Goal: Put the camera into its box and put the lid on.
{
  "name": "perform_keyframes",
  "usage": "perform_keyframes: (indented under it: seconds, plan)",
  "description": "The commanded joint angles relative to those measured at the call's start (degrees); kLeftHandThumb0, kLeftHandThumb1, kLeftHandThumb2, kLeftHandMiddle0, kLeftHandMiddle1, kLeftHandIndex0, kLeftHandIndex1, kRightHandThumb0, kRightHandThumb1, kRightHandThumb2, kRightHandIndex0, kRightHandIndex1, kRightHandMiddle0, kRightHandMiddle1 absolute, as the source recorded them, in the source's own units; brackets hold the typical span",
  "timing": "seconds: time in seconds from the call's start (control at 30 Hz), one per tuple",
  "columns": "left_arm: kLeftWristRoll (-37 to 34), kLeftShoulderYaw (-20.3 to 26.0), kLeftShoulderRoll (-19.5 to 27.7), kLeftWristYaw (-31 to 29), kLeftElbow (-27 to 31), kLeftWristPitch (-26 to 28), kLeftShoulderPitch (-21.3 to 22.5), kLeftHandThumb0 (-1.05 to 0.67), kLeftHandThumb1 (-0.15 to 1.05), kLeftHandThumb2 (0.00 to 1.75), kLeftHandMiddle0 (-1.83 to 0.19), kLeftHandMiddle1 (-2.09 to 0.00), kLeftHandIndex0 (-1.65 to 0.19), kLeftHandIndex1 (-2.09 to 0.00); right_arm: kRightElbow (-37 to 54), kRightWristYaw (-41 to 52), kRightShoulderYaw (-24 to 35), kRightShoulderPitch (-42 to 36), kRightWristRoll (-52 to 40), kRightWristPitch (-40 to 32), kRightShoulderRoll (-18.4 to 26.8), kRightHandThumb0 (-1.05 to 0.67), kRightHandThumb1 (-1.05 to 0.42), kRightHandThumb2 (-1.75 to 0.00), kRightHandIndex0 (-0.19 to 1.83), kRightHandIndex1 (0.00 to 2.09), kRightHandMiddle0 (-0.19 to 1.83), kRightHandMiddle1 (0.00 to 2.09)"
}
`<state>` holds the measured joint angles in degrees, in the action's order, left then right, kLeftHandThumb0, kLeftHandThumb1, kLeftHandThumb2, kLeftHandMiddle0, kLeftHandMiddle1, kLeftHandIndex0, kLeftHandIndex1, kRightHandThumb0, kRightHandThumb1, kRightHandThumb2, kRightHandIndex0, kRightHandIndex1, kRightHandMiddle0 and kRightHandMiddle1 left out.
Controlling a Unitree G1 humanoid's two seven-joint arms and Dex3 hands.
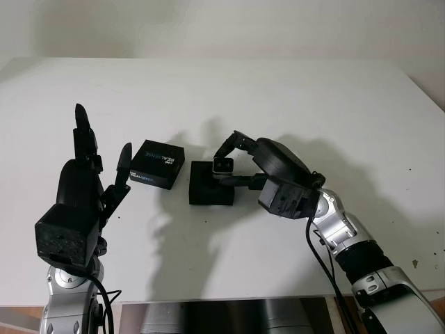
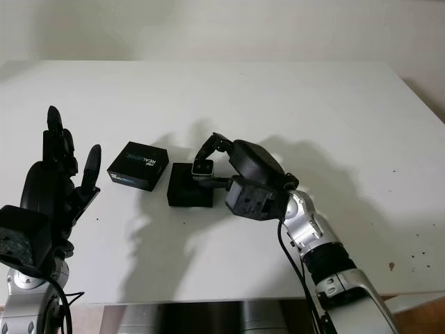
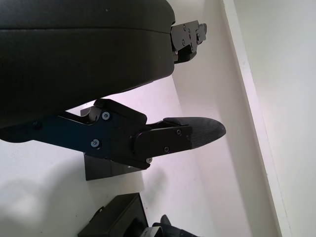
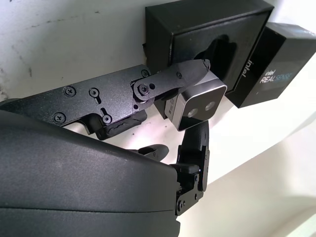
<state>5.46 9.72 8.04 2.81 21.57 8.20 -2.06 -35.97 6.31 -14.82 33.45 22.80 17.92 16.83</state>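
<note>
1. Fingers [image 1: 224, 147] of right hand [image 1: 240, 163] pinching camera [image 1: 222, 165] above open box [image 1: 211, 188], frame center; lid [image 1: 158, 164] just left.
2. Left hand [image 1: 87, 182] open, raised at lower left.
3. Right wrist view: camera [image 4: 200, 105] clamped before box [image 4: 207, 39].

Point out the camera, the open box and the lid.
camera [image 4: 200, 103]: right wrist view, on its silver front face, in the right hand's fingers.
box [image 1: 208, 193]: left eye view, on its near wall.
lid [image 1: 160, 161]: left eye view, on its printed top.

Centre frame, the box [image 1: 211, 185] sits on the table [image 1: 292, 97] with its lid [image 1: 158, 164] just left of it. The right hand [image 1: 240, 161] holds the camera [image 1: 222, 165] right over the box, while the left hand [image 1: 87, 182] stands open at lower left.
</note>
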Motion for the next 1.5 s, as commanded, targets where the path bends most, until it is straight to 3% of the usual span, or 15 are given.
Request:
perform_keyframes:
  seconds: [0.0,0.33,1.0,1.47]
  plan:
    - [0.1,0.0,0.0,0.0,0.8,-0.3,-0.4,-0.58,1.05,0.49,0.17,-0.05,0.19,0.0,-1.6,0.8,0.9,0.2,-1.7,-0.9,-1.0,-0.43,-0.97,-0.05,0.41,0.07,0.3,1.47]
    - [0.1,0.2,0.4,-0.5,0.5,-0.7,-0.2,-0.58,1.05,0.5,0.18,-0.05,0.19,-0.01,-3.2,6.6,3.4,0.7,-8.9,-4.9,-3.9,-0.46,-0.98,-0.06,0.38,0.05,0.25,1.56]
    - [0.2,0.8,0.7,-1.0,1.5,0.9,-0.4,-0.57,1.05,0.49,0.16,-0.06,0.19,-0.01,-6.4,11.1,7.2,0.5,-16.2,4.1,-6.4,-0.49,-0.97,-0.05,0.37,0.05,0.31,1.56]
    - [0.1,0.9,0.7,-0.9,2.2,1.8,-0.1,-0.6,1.05,0.48,0.15,-0.06,0.19,-0.02,-6.0,11.2,12.0,2.7,-22.3,2.3,-8.4,-0.51,-0.97,-0.05,0.36,0.05,0.36,1.54]
